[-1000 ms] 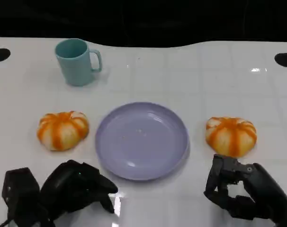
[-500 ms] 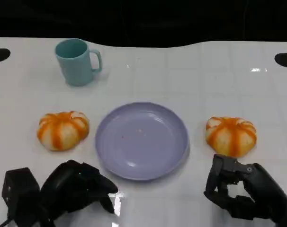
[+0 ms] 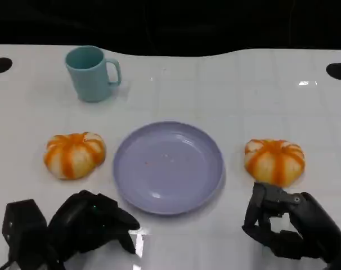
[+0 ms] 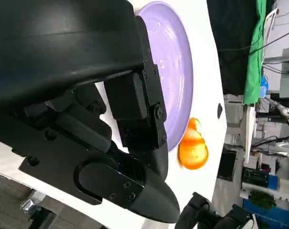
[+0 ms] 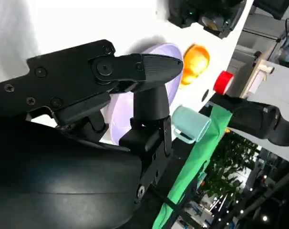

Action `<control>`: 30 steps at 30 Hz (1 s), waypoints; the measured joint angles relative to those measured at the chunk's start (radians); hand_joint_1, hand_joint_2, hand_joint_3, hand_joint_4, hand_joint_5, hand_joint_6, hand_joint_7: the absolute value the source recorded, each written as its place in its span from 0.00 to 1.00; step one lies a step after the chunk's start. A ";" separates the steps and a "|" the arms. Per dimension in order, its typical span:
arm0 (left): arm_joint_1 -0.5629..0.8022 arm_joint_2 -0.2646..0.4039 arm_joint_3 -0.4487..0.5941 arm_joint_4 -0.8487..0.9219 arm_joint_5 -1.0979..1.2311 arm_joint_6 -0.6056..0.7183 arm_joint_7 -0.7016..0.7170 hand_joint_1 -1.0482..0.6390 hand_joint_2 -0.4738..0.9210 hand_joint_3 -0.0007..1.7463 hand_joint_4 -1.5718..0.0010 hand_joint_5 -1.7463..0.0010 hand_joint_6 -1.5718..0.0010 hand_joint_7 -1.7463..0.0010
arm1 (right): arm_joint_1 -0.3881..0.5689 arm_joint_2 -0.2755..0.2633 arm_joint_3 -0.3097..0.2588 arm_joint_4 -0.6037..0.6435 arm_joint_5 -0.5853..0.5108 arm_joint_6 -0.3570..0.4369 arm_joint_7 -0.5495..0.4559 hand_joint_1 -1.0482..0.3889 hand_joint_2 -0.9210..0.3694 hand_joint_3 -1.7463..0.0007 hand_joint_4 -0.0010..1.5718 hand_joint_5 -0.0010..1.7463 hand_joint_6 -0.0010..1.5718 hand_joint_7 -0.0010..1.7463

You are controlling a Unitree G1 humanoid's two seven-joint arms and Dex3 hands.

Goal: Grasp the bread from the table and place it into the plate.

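Glossy white table (image 3: 227, 90), round lilac plate (image 3: 168, 167) (smooth, shallow)

White table (image 3: 227, 84), purple plate (image 3: 168, 167), two breads (image 3: 75, 154), teal mug (image 3: 92, 73)

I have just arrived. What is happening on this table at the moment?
A humanoid robot is about to move bread onto the purple plate, which has nothing on it. Two orange-striped bread rolls lie on the table, the left bread and the right bread, one on each side of the plate. The right hand sits just in front of the right bread, holding nothing. The left hand rests near the table's front edge, fingers curled, holding nothing. A teal mug stands farther back.
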 measured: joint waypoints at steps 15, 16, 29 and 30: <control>0.000 0.000 0.000 -0.003 0.000 -0.001 0.000 0.00 0.94 0.00 0.19 0.49 0.00 0.96 | 0.002 -0.044 -0.030 -0.137 -0.022 0.052 -0.004 0.40 0.00 0.93 0.14 0.64 0.19 0.36; 0.000 0.000 0.000 -0.003 0.000 -0.001 0.000 0.00 0.94 0.00 0.19 0.49 0.00 0.96 | 0.002 -0.048 -0.033 -0.148 -0.025 0.052 -0.007 0.40 0.00 0.93 0.13 0.62 0.18 0.34; 0.000 -0.001 -0.001 -0.004 0.000 -0.006 0.000 0.00 0.94 0.00 0.19 0.49 0.00 0.97 | 0.000 -0.106 -0.057 -0.220 -0.080 0.110 -0.020 0.34 0.00 0.97 0.04 0.49 0.14 0.18; 0.000 -0.001 -0.001 -0.004 0.000 -0.006 0.000 0.00 0.94 0.00 0.19 0.49 0.00 0.97 | 0.000 -0.108 -0.059 -0.224 -0.081 0.114 -0.022 0.34 0.00 0.97 0.04 0.49 0.14 0.18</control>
